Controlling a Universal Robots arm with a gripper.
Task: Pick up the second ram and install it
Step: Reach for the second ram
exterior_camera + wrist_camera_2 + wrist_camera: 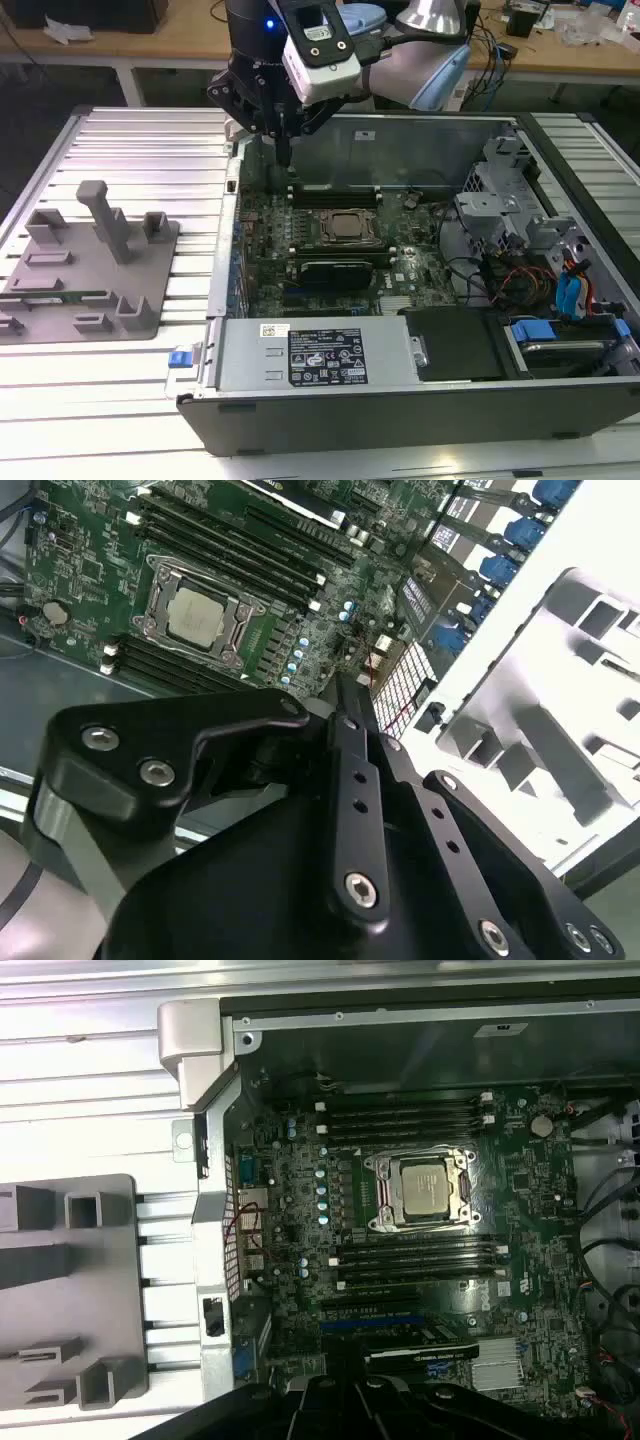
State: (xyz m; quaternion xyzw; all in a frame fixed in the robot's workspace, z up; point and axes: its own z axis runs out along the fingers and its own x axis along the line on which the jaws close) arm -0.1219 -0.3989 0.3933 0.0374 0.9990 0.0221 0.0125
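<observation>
The second ram (62, 296) is a thin green stick lying flat near the front of the grey tray (150, 240), on the exterior view's left. My gripper (285, 152) hangs far from it, over the back left corner of the open computer case, high above the motherboard (330, 250). Its fingers (350, 720) stand pressed together, and nothing shows between them. In both wrist views the motherboard (420, 1260) lies below, with long dark memory slots (415, 1258) on either side of the processor socket (422, 1192). The gripper's black body (340, 1400) sits at the picture's edge.
The case's metal wall (215, 260) separates the tray from the motherboard. A grey upright post (105, 215) rises from the tray. A silver power supply (315, 355) sits at the case front; drive cages and cables (510, 230) fill the exterior view's right. The table (140, 140) is ribbed metal.
</observation>
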